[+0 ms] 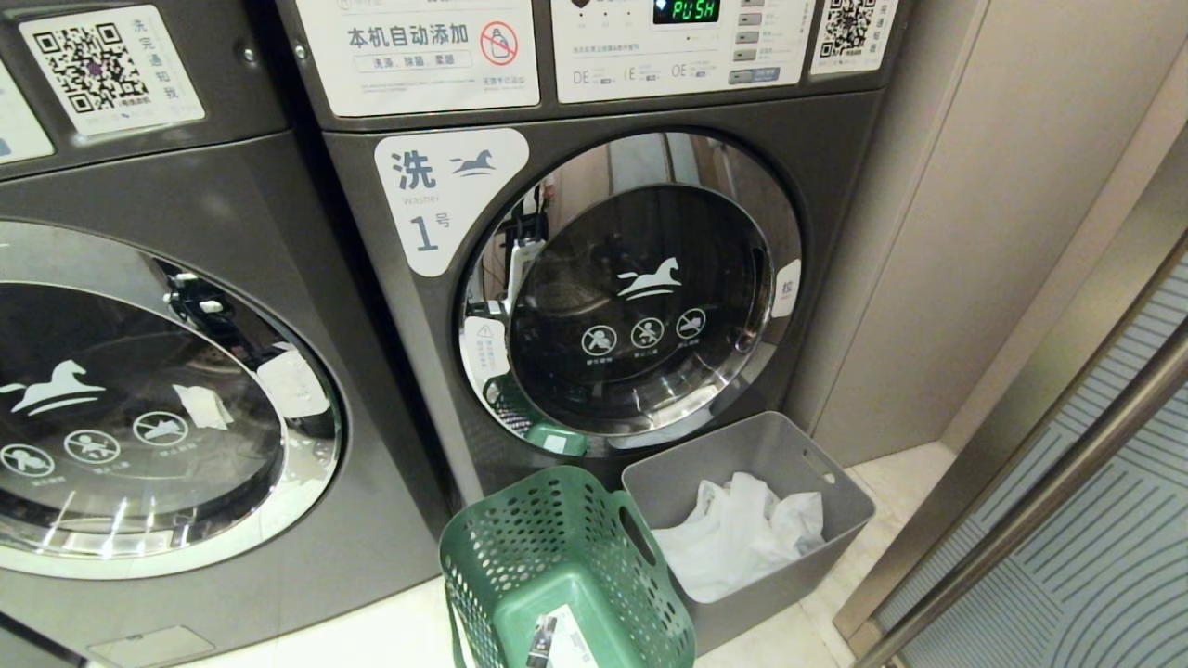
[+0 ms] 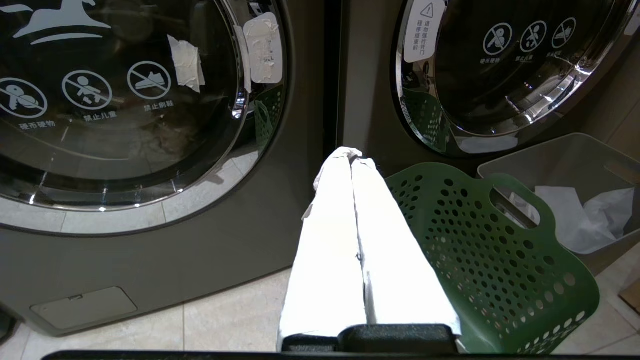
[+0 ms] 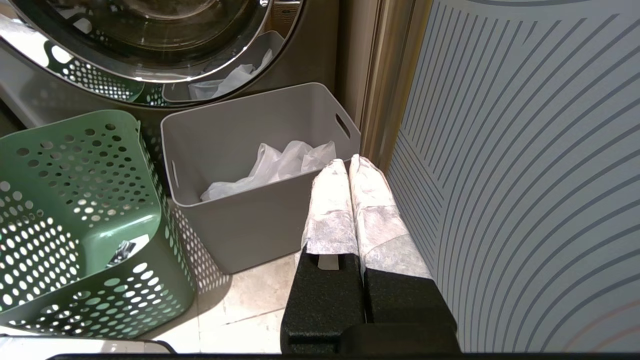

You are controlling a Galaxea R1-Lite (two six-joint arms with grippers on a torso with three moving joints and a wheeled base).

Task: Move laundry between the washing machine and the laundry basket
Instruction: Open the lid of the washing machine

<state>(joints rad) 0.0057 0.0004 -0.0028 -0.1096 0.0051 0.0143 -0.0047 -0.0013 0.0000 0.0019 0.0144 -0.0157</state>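
Observation:
The washing machine [image 1: 213,195] stands at the left, dark grey, its round chrome-rimmed door [image 2: 120,115] closed. The green perforated laundry basket [image 1: 566,557] sits on the floor in front of the machine marked 1, with only a paper tag inside. No red or yellow-orange laundry shows in any view. My left gripper [image 2: 352,156] is shut and holds nothing. It hangs low between the washing machine and the laundry basket [image 2: 490,250]. My right gripper [image 3: 348,162] is also shut and holds nothing, beside the grey bin and right of the laundry basket [image 3: 75,215]. Neither arm shows in the head view.
A like machine marked 1 [image 1: 594,278] stands in the middle, door closed. Below it a solid grey bin [image 1: 840,506] holds a white plastic bag. A striped glass panel [image 3: 525,175] and a metal post [image 3: 385,75] close off the right side. The floor is pale tile [image 2: 225,320].

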